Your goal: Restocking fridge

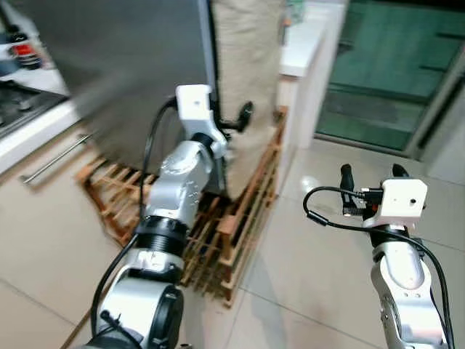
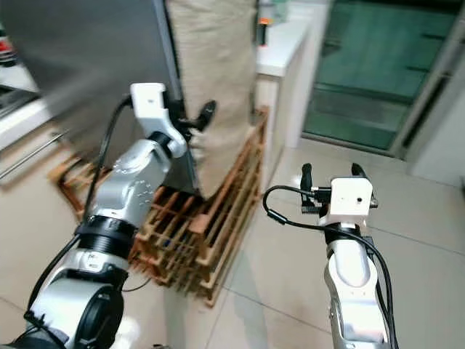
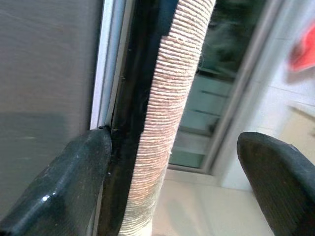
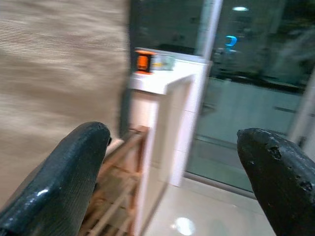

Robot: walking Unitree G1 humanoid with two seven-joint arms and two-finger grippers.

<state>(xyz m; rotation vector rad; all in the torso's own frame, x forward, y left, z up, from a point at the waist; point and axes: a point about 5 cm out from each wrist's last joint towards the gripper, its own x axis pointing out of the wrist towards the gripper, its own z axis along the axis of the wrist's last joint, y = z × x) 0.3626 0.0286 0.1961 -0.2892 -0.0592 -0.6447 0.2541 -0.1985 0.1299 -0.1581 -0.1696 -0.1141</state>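
Risk of the released left end effector (image 1: pixel 236 120), fingers spread at the fridge (image 1: pixel 123 65) door's edge beside the woven mat (image 1: pixel 247 80), slipping off; right end effector (image 1: pixel 374 174) released, well clear.

L silver arm w/ two-finger black left gripper (image 3: pixel 172 182) stretched fwd & up, wrist raised, fingers spread wide. R silver arm bent low at side, two-finger black right gripper (image 4: pixel 172 177) pointing fwd, fingers also wide apart, nothing between them.
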